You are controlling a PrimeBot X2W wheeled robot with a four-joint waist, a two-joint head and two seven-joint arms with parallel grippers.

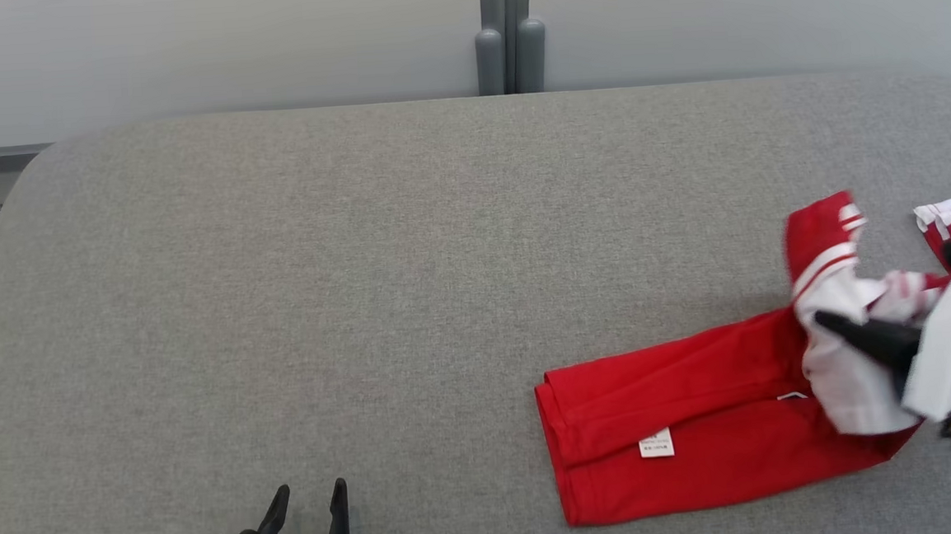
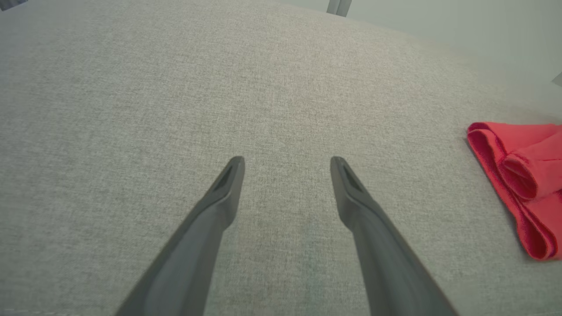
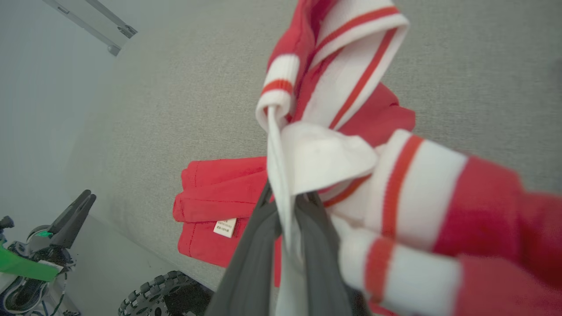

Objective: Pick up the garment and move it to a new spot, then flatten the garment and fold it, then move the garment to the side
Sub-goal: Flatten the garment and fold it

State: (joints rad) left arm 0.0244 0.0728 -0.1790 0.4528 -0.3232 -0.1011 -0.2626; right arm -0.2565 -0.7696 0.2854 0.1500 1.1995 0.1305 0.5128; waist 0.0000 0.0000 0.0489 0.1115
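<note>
Right claw [image 3: 287,207] clenched on white-trimmed end of red-and-white cloth garment [image 1: 699,418], at right of grey fabric counter [image 1: 360,266]. Long axis runs leftward; free red end nearer left claw [image 1: 308,498], released, well apart.

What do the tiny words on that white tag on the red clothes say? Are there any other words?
Tag on the garment: dark print, too small and blurred to read.
Nothing else here carries readable words, numbers or signs.
</note>
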